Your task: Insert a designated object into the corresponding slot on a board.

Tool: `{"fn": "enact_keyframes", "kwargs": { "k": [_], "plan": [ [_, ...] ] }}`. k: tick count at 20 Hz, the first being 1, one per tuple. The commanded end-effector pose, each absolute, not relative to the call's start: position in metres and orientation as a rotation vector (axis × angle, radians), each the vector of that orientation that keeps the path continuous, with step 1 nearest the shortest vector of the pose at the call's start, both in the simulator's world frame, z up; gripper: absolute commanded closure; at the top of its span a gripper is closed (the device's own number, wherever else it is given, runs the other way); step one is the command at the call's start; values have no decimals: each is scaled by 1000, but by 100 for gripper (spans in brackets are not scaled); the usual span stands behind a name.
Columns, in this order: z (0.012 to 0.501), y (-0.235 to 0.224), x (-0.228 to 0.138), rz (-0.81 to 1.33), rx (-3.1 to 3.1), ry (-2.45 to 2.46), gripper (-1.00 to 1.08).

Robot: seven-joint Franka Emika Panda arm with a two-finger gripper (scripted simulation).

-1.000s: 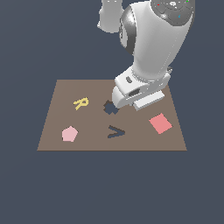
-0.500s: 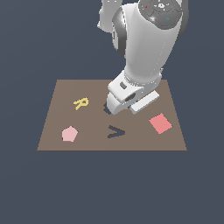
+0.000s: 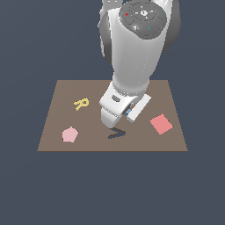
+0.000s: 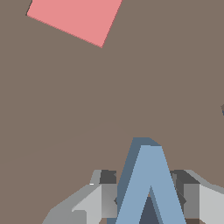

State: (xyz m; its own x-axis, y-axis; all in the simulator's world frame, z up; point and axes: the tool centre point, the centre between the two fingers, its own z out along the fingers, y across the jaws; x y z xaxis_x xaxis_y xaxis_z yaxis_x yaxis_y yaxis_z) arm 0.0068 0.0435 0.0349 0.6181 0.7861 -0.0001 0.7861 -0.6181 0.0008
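From the exterior view: a big white arm low over the brown board (image 3: 61,92), with the gripper (image 3: 115,122) still behind the dark V-shaped slot (image 3: 117,134). Just a tiny bit of the blue V piece (image 3: 128,113) peeking out under the arm. Slot still dark and open, so no piece inside it yet. Judging by that, about halfway: picking up done, carrying nearly done, lowering and letting go still left. Also on the board: a yellow R piece (image 3: 81,103) and a pink five-sided piece (image 3: 69,134) toward the exterior view's left, and a red square (image 3: 161,124) toward the exterior view's right, all well apart from the slot. From the wrist view: the blue V piece (image 4: 149,188) sitting between the two grey fingers (image 4: 94,203), squeezed from both sides, with the gripper (image 4: 148,199) clamped on it. Brown board (image 4: 109,96) below, and the red square (image 4: 76,17) farther off. Slot barely in sight here. No brand, no label, no words to read in either view; only the yellow piece shaped like the letter R.
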Motion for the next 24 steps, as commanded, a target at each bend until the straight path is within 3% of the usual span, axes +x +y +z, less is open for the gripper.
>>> {"fn": "enact_keyframes", "kwargs": {
  "k": [1, 24],
  "plan": [
    [36, 36, 17, 1, 2763, 1493, 108],
    [40, 15, 87, 0, 2317, 2121, 108]
  ]
}}
